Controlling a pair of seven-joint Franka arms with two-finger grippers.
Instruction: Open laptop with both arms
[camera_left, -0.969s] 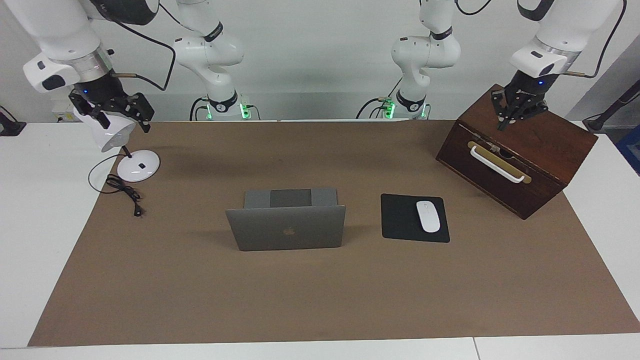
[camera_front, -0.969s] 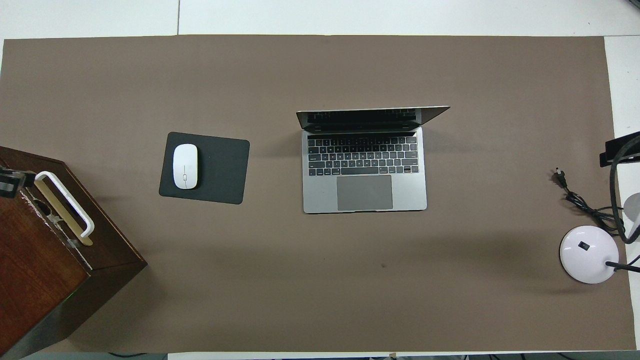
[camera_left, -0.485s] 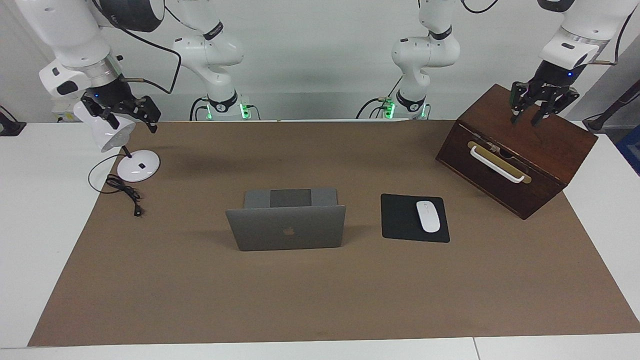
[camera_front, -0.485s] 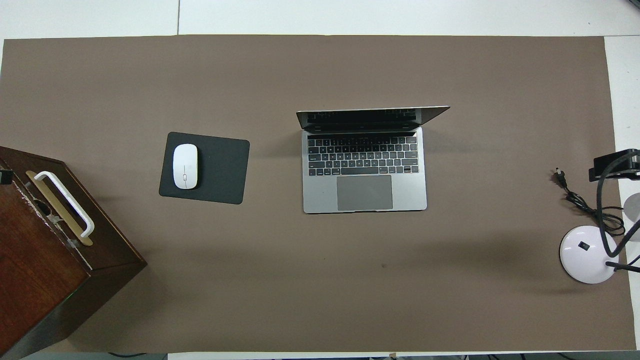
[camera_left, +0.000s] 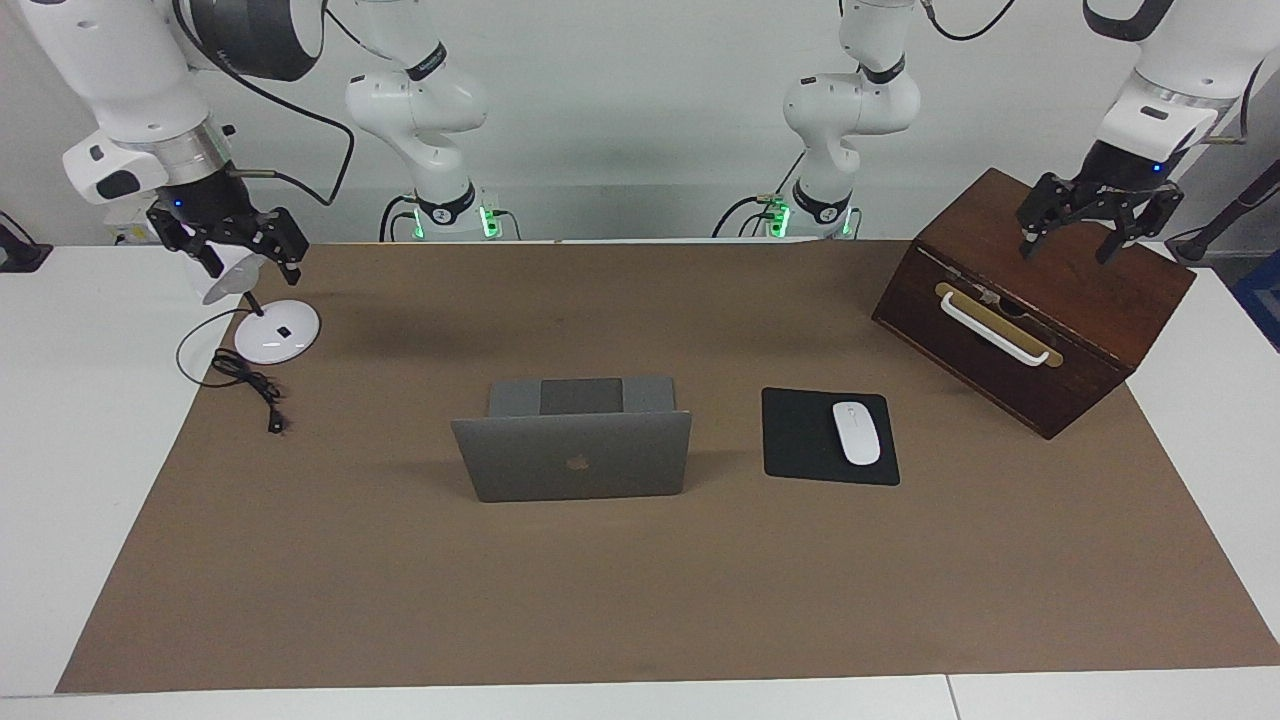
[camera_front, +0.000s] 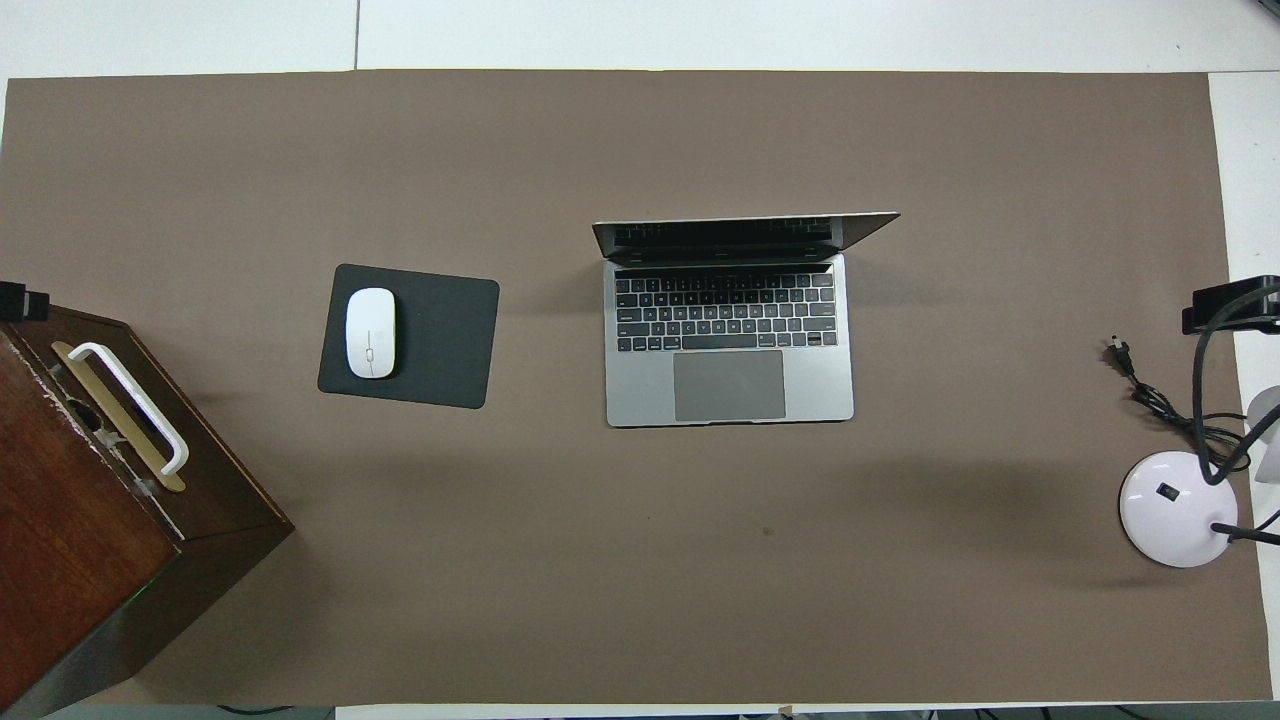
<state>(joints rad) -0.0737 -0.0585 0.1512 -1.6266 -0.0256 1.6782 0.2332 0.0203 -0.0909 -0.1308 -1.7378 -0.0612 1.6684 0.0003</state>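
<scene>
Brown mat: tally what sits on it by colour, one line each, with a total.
Silver-grey: 1, the laptop
Black: 1, the mouse pad
White: 2, the mouse on the pad, the desk lamp
Dark brown: 1, the wooden box
Total: 5

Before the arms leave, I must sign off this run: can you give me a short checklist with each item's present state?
1. Laptop lid raised, keyboard showing: ok.
2. Left gripper open, holding nothing, over the wooden box: ok.
3. Right gripper off the laptop, up by the desk lamp: ok.
4. Right gripper open: ok.
5. Mouse lying on the mouse pad: ok.
</scene>
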